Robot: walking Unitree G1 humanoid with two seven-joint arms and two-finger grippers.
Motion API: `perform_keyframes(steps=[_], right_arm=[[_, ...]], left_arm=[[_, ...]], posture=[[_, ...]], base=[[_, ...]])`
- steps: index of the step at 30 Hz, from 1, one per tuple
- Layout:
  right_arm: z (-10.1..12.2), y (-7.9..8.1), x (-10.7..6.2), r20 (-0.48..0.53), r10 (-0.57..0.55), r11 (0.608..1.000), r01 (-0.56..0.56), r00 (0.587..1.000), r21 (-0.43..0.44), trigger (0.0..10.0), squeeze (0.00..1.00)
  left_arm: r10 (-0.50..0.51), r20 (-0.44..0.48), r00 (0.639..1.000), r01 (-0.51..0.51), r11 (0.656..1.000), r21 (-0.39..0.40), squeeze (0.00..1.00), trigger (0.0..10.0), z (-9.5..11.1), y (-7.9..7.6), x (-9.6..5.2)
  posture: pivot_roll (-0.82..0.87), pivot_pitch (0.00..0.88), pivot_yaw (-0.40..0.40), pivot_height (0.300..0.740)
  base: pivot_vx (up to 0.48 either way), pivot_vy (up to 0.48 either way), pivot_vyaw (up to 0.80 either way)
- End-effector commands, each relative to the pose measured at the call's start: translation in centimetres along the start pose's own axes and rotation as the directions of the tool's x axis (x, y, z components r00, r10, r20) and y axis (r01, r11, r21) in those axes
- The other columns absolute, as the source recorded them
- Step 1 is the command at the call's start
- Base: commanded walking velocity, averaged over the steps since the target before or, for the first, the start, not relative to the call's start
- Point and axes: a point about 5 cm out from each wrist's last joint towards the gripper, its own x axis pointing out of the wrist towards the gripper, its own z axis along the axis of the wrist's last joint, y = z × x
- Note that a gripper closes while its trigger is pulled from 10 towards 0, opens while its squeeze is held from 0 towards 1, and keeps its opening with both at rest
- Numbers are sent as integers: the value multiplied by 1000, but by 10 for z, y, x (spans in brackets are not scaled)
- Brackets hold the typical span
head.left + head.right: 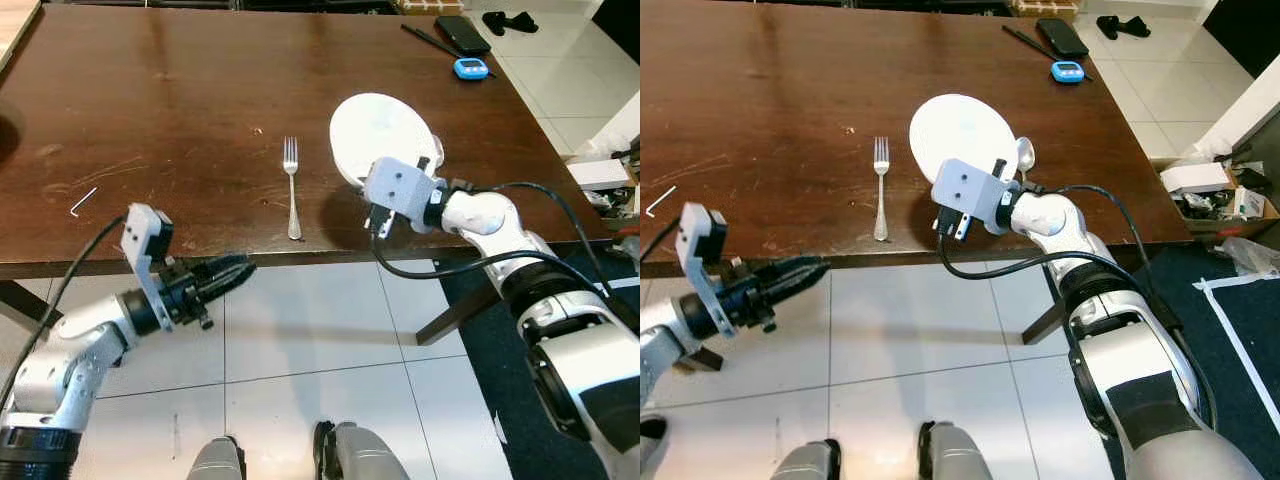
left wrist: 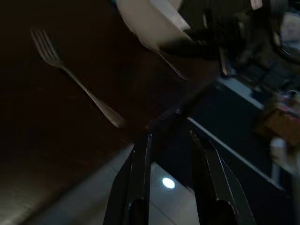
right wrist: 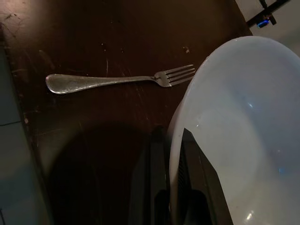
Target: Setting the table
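A white plate (image 1: 378,128) is held up above the brown table (image 1: 170,90) near its front right. My right gripper (image 3: 173,137) is shut on the plate's near rim, one finger above and one below. A silver fork (image 1: 292,186) lies left of the plate, tines pointing away from me. A spoon (image 1: 1025,154) peeks out at the plate's right side. My left gripper (image 1: 228,272) hangs just below the table's front edge, over the tiled floor. Its fingers (image 2: 140,159) stand slightly apart with nothing between them.
At the table's far right corner lie a black phone (image 1: 462,33), a blue timer (image 1: 470,68) and a black stick (image 1: 424,38). A small hex key (image 1: 83,201) rests at the front left. Boxes (image 1: 1200,178) stand on the floor to the right.
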Motion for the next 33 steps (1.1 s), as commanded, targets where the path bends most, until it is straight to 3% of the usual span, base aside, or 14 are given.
perform_keyframes(steps=[1, 4, 5, 6, 7, 8, 11, 21, 24, 25, 28, 31, 32, 33], right_arm=[[11, 10, 4, 106, 76, 997, -77, 992, 8, 10000, 0], [19, 19, 7, 170, 136, 991, -134, 976, -25, 10000, 0], [25, 27, 9, 204, 188, 982, -177, 961, -69, 10000, 0], [25, 27, 9, 204, 188, 982, -177, 961, -69, 10000, 0], [27, 31, 11, 210, 213, 976, -197, 954, -95, 10000, 0], [30, 36, 12, 210, 249, 965, -223, 946, -137, 10000, 0], [32, 38, 13, 212, 262, 960, -234, 941, -151, 10000, 0], [34, 46, 17, 177, 343, 927, -302, 923, -221, 10000, 0], [29, 46, 17, 113, 348, 914, -310, 931, -260, 10000, 0], [22, 46, 16, 40, 345, 900, -319, 938, -298, 10000, 0], [18, 45, 16, -2, 337, 893, -320, 942, -316, 10000, 0], [13, 44, 16, -50, 326, 882, -323, 944, -343, 10000, 0], [9, 44, 16, -95, 315, 871, -328, 944, -366, 10000, 0], [7, 43, 16, -115, 307, 864, -328, 945, -381, 10000, 0]], left_arm=[[192, 34, 981, -193, 979, 66, 0, 10000, 8, 19, 12], [255, 5, 967, -255, 965, 59, 20, 10000, 9, 25, 23], [271, -11, 963, -270, 962, 31, 918, 10000, 9, 26, 32], [271, -11, 963, -270, 962, 31, 918, 10000, 9, 26, 32], [275, -2, 961, -275, 961, 6, 1000, 10000, 12, 27, 35], [258, 25, 966, -257, 966, -33, 1000, 10000, 17, 26, 40], [254, 34, 967, -252, 967, -42, 1000, 10000, 20, 26, 42], [254, 78, 964, -253, 967, -25, 1000, 10000, 40, 27, 53], [278, 60, 959, -278, 961, -18, 1000, 10000, 42, 31, 52], [307, 38, 951, -307, 952, -13, 1000, 10000, 43, 36, 49], [331, 30, 943, -331, 944, -18, 1000, 10000, 43, 39, 47], [361, 36, 932, -359, 932, -50, 1000, 10000, 46, 43, 47], [347, 53, 936, -342, 935, -94, 1000, 10000, 51, 42, 50], [338, 54, 940, -330, 937, -115, 898, 10000, 53, 40, 53]], posture=[[65, 102, -66, 740], [65, 105, -69, 740], [61, 107, -68, 740], [61, 107, -68, 740], [61, 107, -68, 740], [55, 108, -65, 740], [53, 108, -63, 740], [49, 107, -62, 740], [47, 104, -60, 740], [47, 104, -60, 740], [47, 104, -60, 740], [42, 103, -58, 740], [42, 103, -58, 740], [43, 109, -59, 740]], base=[[0, 0, 0], [0, 0, 0], [0, 0, 0], [0, 0, 0], [0, 0, 0], [0, 0, 0], [0, 0, 0], [0, 0, 0], [0, 0, 0], [0, 0, 0], [0, 0, 0], [0, 0, 0], [0, 0, 0], [0, 0, 0]])
